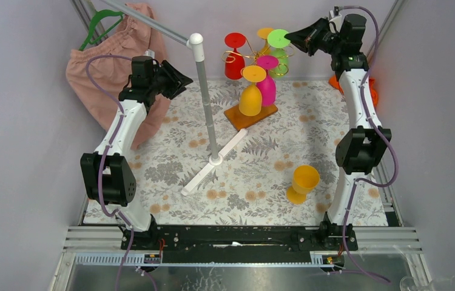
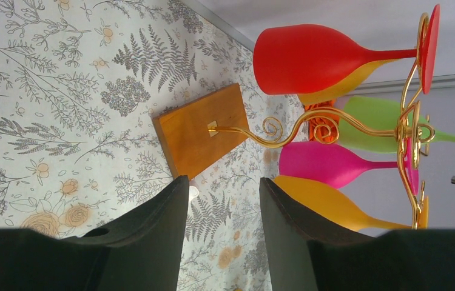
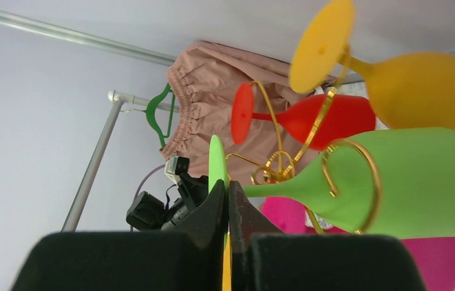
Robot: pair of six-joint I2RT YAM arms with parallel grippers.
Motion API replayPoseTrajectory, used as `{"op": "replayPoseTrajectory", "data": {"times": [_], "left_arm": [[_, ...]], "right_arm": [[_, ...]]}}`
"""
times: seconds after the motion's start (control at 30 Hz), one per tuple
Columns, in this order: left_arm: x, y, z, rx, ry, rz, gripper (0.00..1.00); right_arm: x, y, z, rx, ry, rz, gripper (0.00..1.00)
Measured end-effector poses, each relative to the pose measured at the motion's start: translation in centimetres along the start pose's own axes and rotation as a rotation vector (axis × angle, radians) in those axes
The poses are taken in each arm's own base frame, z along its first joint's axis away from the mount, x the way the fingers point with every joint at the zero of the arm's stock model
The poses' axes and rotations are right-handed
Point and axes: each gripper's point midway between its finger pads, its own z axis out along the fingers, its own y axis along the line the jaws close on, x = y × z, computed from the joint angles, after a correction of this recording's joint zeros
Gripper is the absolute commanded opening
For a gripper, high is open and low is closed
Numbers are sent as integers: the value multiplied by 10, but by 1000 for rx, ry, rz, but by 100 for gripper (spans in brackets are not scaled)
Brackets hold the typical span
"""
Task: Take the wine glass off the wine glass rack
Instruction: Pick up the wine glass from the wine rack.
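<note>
The wine glass rack [image 1: 250, 56] is a gold wire stand on a wooden base [image 1: 246, 116] at the back middle of the table. Red [image 1: 234, 60], green [image 1: 281, 53], pink [image 1: 268, 88] and yellow [image 1: 250, 97] wine glasses hang upside down from it. My right gripper [image 1: 293, 36] is shut on the flat foot of the green wine glass [image 3: 216, 159]; its bowl [image 3: 413, 182] sits in a gold loop. My left gripper [image 1: 181, 79] is open and empty, left of the rack. In the left wrist view its jaws [image 2: 222, 189] stand apart, facing the base [image 2: 198, 130].
A tall white-and-grey pole stand [image 1: 207, 103] with a white cross foot [image 1: 213, 163] stands between the arms. A pink garment [image 1: 113, 66] on a green hanger hangs at the back left. A yellow glass [image 1: 303, 182] rests on the cloth near the right arm.
</note>
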Motion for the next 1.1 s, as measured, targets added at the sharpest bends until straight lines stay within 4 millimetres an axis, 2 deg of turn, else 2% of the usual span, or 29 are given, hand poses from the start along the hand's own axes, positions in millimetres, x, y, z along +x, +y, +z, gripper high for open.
{"op": "replayPoseTrajectory", "data": {"times": [0.1, 0.2, 0.43, 0.6, 0.73, 0.93, 1.1], "left_arm": [[0, 0, 0, 0, 0, 0, 53], [0, 0, 0, 0, 0, 0, 53], [0, 0, 0, 0, 1, 0, 53], [0, 0, 0, 0, 0, 1, 53], [0, 0, 0, -1, 0, 0, 53], [0, 0, 0, -1, 1, 0, 53], [0, 0, 0, -1, 1, 0, 53]], "right_arm": [[-2, 10, 4, -22, -3, -23, 0], [-7, 8, 10, -29, -3, -28, 0], [-15, -31, 29, 28, -15, 20, 0], [-23, -50, 38, 47, -38, 44, 0], [-33, -49, 35, 33, -66, 33, 0], [-42, -71, 26, 49, -93, 60, 0], [-60, -69, -9, 74, -166, 48, 0]]}}
